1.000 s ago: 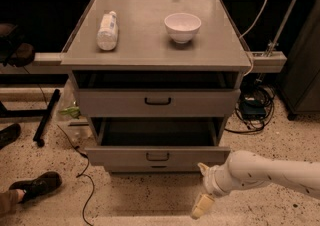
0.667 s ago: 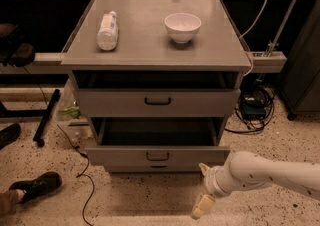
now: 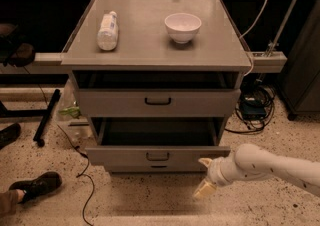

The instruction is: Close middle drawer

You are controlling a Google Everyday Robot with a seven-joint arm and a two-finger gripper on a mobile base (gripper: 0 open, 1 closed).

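arm (image 3: pixel 272 166): smooth white tube | gripper (image 3: pixel 205 176): low, right of centre | fingers (image 3: pixel 204 189): cream, spread

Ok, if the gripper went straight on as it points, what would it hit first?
Probably the middle drawer, at its front's right corner. The gripper, open, sits low beside that corner, pointing left. Depth is unclear, so it might pass in front.

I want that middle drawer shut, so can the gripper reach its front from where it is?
Likely yes: the gripper sits low, just off the right end of the pulled-out middle drawer, its fingers apart, and nothing stands between the two.
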